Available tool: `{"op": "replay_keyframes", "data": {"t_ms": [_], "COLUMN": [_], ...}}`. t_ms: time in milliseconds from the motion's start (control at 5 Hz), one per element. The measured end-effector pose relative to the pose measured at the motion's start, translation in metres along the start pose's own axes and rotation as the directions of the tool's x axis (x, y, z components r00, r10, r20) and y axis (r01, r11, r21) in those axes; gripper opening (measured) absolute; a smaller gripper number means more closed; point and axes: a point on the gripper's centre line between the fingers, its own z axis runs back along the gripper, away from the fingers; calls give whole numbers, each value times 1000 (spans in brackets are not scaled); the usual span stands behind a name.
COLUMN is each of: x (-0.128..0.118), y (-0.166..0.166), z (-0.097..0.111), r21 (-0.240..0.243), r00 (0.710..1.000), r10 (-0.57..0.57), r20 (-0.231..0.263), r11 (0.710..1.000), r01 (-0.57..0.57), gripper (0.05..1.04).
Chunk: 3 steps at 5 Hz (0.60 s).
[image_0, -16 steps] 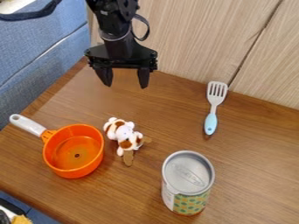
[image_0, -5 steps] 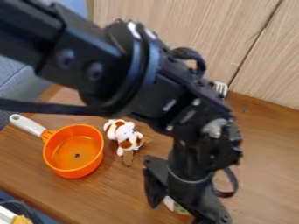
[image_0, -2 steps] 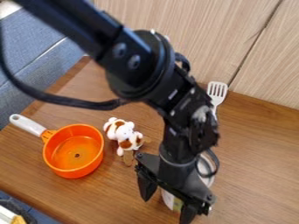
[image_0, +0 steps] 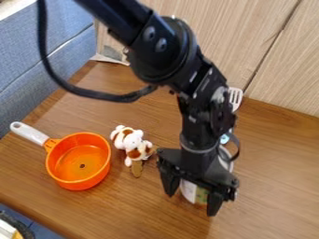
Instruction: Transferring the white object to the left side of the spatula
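Note:
My gripper (image_0: pixel 191 203) is at the lower centre-right, pointing down, with one finger on either side of the white and patterned can (image_0: pixel 189 190). It is shut on the can, whose silver rim shows behind the gripper's right side. Most of the can is hidden by the gripper. The spatula (image_0: pixel 235 98) lies farther back, near the wooden wall; its white slotted head shows to the right of the arm, and only a bit of its blue handle is visible past the wrist.
An orange pan (image_0: pixel 78 161) with a white handle sits on the left of the wooden table (image_0: pixel 118 210). Between pan and gripper lies a brown-and-white plush toy (image_0: pixel 134 144), with a brown piece beside it. The wooden wall (image_0: pixel 274 60) borders the table's back.
From the back left, the arm has swung over to the can at the front. Since the latest earlier frame, gripper and can have moved together toward the back, up in the view.

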Motion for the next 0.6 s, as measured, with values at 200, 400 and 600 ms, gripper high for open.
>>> {"op": "replay_keyframes", "data": {"t_ms": [200,400,600], "x": [15,28,44], "y": [5,18,36], "z": [0,-1,1], "r21": [-9,-13,-5], "r00": [999,994,982], "r10": [39,110,185], "r20": [15,24,45], "r11": [999,994,983], "r01": [-38,-110,-185], "gripper": [1001,1001,1001]}}
